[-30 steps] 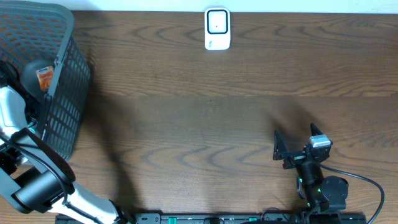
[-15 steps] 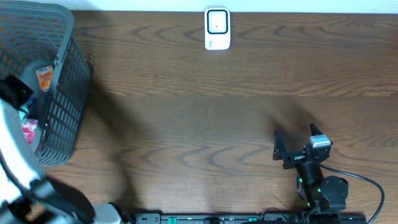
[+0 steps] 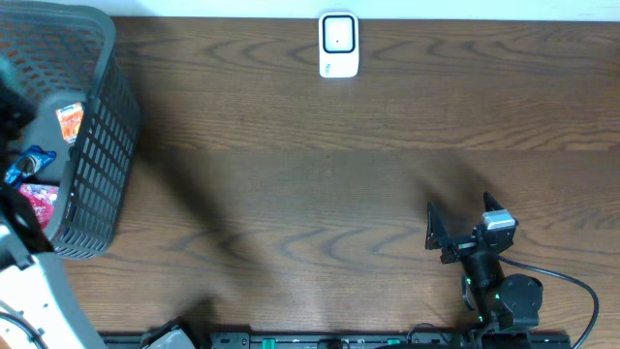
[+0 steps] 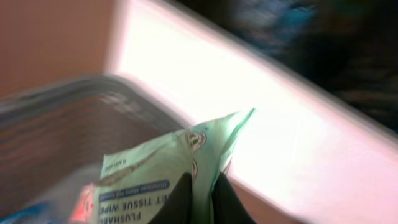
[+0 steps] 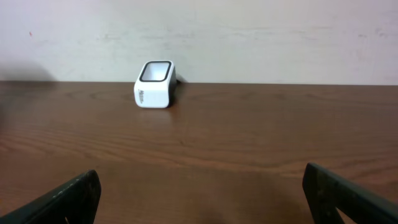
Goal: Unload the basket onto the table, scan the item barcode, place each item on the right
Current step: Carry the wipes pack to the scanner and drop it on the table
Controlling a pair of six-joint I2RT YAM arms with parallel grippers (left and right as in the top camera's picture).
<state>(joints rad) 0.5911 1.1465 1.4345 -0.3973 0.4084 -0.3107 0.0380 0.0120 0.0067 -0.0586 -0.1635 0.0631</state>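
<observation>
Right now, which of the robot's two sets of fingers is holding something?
The left fingers: they are shut on a green wipes packet by the basket. The right fingers stand wide open and empty, facing the white scanner.

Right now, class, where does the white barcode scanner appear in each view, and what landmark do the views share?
Overhead: scanner at top centre.
Left wrist: not in it; the green wipes packet fills the foreground.
Right wrist: scanner left of centre, upper half.
Shared landmark: the brown wooden table, in overhead and right wrist.
</observation>
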